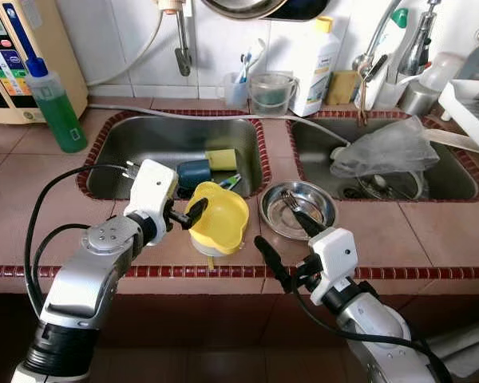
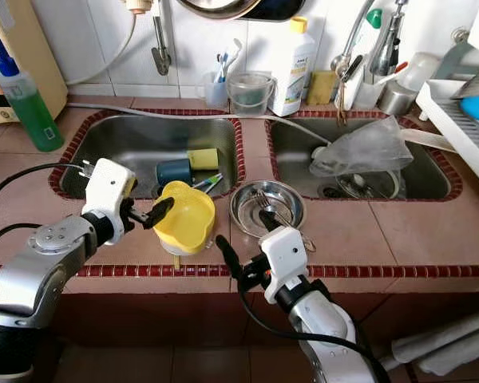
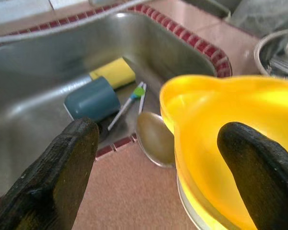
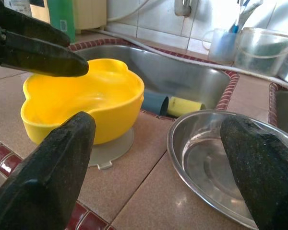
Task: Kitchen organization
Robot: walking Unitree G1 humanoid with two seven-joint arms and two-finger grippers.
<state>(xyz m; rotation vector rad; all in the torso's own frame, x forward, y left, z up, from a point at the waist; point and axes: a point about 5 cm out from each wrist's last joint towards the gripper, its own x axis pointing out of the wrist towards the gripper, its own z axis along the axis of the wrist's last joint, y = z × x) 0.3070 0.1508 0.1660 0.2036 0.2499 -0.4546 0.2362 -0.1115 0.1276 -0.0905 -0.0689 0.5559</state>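
A yellow bowl [image 1: 222, 217] stands on a clear suction base on the tiled counter, at the front edge in front of the left sink's right part. My left gripper [image 1: 188, 214] is open at the bowl's left rim, one finger over the inside and the other outside it. Right of the bowl sits a steel bowl [image 1: 297, 209] with a fork in it. My right gripper [image 1: 285, 234] is open low at the counter's front edge, one finger by the yellow bowl and the other at the steel bowl's near rim, holding nothing.
The left sink [image 1: 144, 144] holds a blue cup [image 1: 193, 171], a yellow sponge [image 1: 221, 159] and a toothbrush. A spoon [image 3: 153, 139] lies behind the yellow bowl. A plastic bag [image 1: 387, 148] and dishes lie in the right sink. A green soap bottle [image 1: 57, 112] stands at the back left, a dish rack [image 1: 471, 104] at the right.
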